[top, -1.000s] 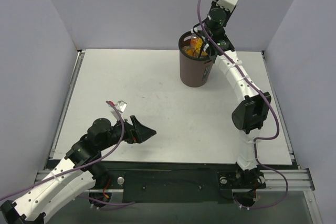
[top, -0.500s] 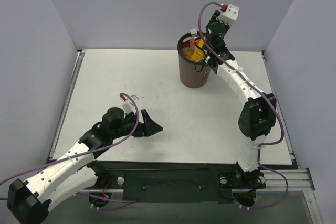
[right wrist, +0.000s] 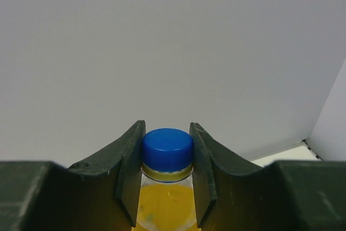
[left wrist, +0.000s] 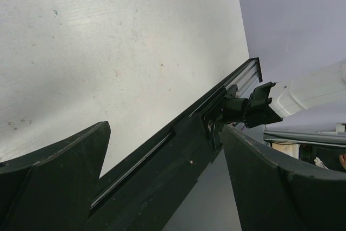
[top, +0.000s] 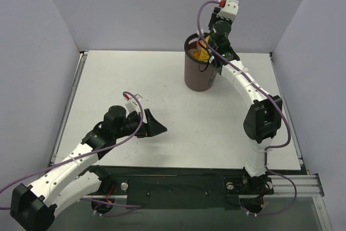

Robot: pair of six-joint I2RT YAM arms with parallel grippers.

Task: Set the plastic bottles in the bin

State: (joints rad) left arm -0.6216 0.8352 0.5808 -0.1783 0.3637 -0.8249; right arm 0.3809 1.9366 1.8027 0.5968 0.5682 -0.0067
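The dark brown bin (top: 198, 71) stands at the back of the table and holds orange-filled bottles (top: 198, 55). My right gripper (top: 211, 44) hangs over the bin's right rim. It is shut on the yellow bottle (right wrist: 165, 204), its fingers (right wrist: 130, 177) clamping the sides of the blue cap (right wrist: 167, 148). My left gripper (top: 154, 128) is open and empty, low over the near left part of the table (left wrist: 108, 52). No bottle lies on the table.
Grey walls close in the white table on three sides. The black front rail (left wrist: 162, 166) and the right arm's base (left wrist: 243, 106) show past my left fingers. The right arm arches over the table's right side.
The right gripper has shifted left and a little down over the bin with the yellow bottle. The left arm has stretched slightly forward and right, its jaws still open.
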